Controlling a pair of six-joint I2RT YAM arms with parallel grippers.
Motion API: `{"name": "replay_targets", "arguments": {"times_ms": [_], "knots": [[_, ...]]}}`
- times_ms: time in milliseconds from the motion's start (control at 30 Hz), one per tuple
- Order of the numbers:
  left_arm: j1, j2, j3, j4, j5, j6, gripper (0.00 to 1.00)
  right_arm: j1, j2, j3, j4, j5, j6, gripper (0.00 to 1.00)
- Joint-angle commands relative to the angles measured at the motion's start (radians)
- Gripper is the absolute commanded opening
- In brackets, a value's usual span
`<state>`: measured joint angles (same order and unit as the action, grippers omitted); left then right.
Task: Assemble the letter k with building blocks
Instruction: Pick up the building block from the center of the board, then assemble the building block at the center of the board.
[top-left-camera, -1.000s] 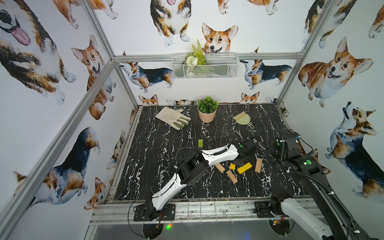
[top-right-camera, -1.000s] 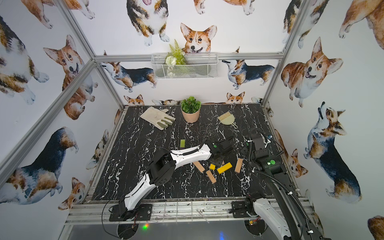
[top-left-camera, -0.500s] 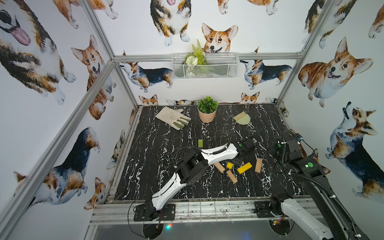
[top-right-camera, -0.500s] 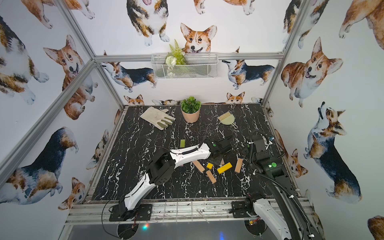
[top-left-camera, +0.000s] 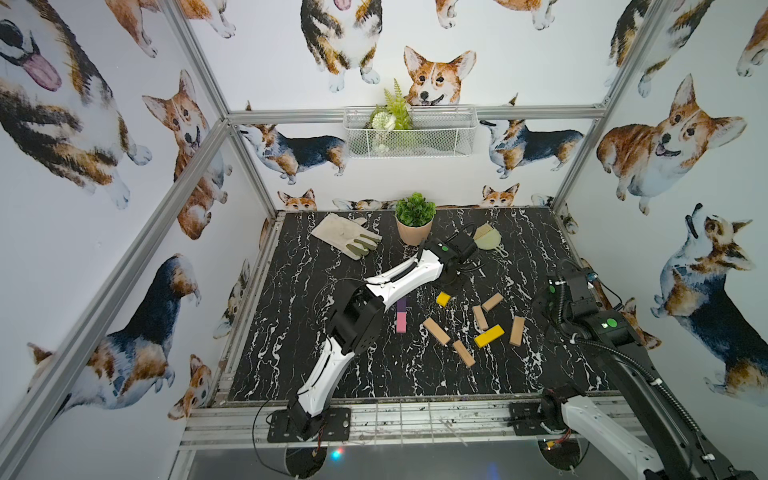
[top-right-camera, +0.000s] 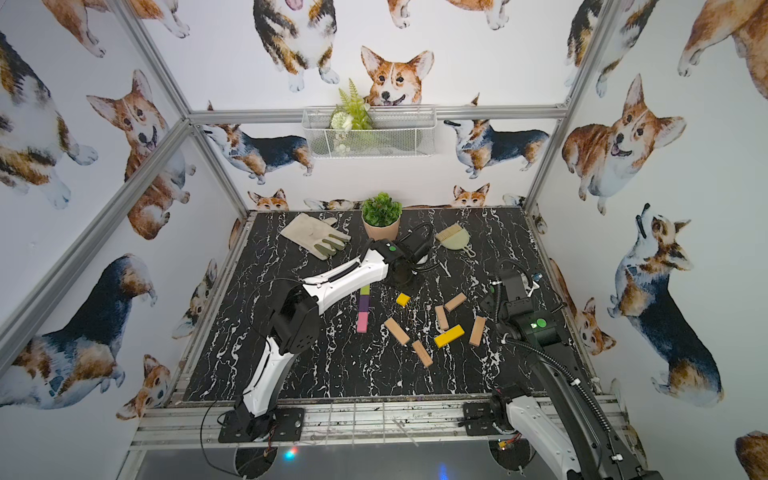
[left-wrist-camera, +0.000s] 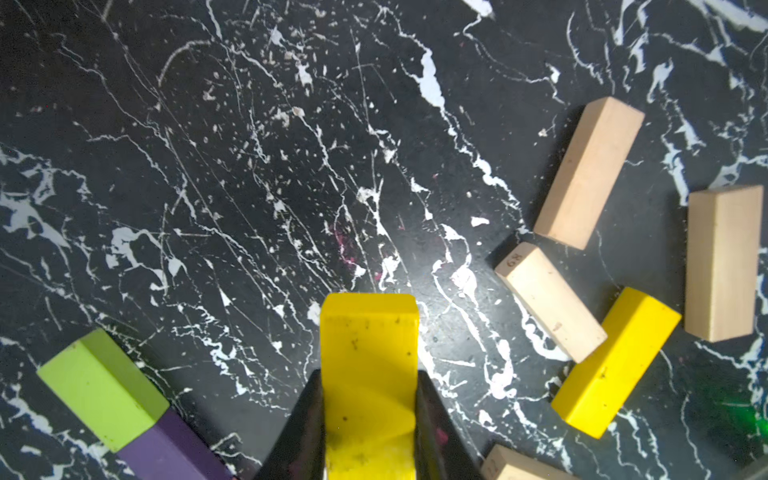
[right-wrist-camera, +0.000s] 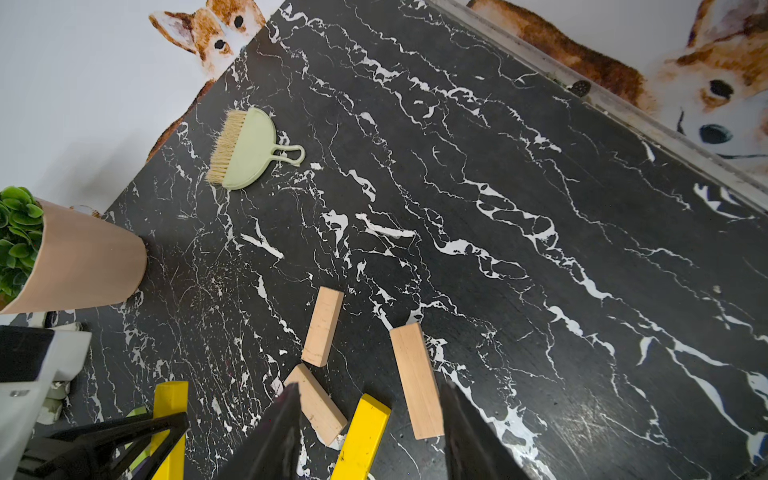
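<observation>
My left gripper (left-wrist-camera: 369, 374) is shut on a yellow block (left-wrist-camera: 369, 328), which hangs end-down just above the black table, right of a row of blocks. In a top view that row reads lime green (top-right-camera: 365, 289), purple (top-right-camera: 364, 303), pink (top-right-camera: 362, 322), end to end. The held yellow block (top-left-camera: 443, 298) shows in both top views below the left gripper (top-left-camera: 447, 287). Several tan blocks (top-left-camera: 436, 331) and a second yellow block (top-left-camera: 489, 336) lie loose to the right. My right gripper (right-wrist-camera: 370, 384) hovers open over that yellow block (right-wrist-camera: 363, 432) and a tan block (right-wrist-camera: 415, 382), holding nothing.
A work glove (top-left-camera: 347, 235), a potted plant (top-left-camera: 414, 220) and a green dustpan with brush (top-left-camera: 488, 239) sit along the back of the table. A wire basket (top-left-camera: 409, 133) hangs on the back wall. The left forearm (top-left-camera: 405, 276) reaches over the upper end of the coloured row.
My left gripper has shut on the small yellow block and carried it up and toward the back left. The forearm now covers the green block in one top view. The right arm has barely moved.
</observation>
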<state>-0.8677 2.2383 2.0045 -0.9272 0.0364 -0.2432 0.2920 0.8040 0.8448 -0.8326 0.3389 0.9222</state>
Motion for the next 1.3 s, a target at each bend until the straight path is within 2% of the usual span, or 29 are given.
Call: {"name": "replay_targets", "arguments": {"times_ms": [0, 300, 700, 1267], "knots": [[0.046, -0.008, -0.031, 0.018, 0.107, 0.156, 0.25, -0.001, 0.012, -0.001, 0.023, -0.008, 0.017, 0.56], [0.098, 0.011, -0.088, 0.043, 0.040, 0.251, 0.26, -0.002, 0.043, -0.005, 0.041, -0.026, 0.017, 0.56], [0.151, 0.006, -0.180, 0.114, 0.028, 0.260, 0.26, -0.002, 0.052, -0.007, 0.041, -0.037, 0.021, 0.58], [0.161, -0.020, -0.260, 0.159, 0.019, 0.246, 0.26, -0.002, 0.054, -0.010, 0.040, -0.049, 0.023, 0.61]]}}
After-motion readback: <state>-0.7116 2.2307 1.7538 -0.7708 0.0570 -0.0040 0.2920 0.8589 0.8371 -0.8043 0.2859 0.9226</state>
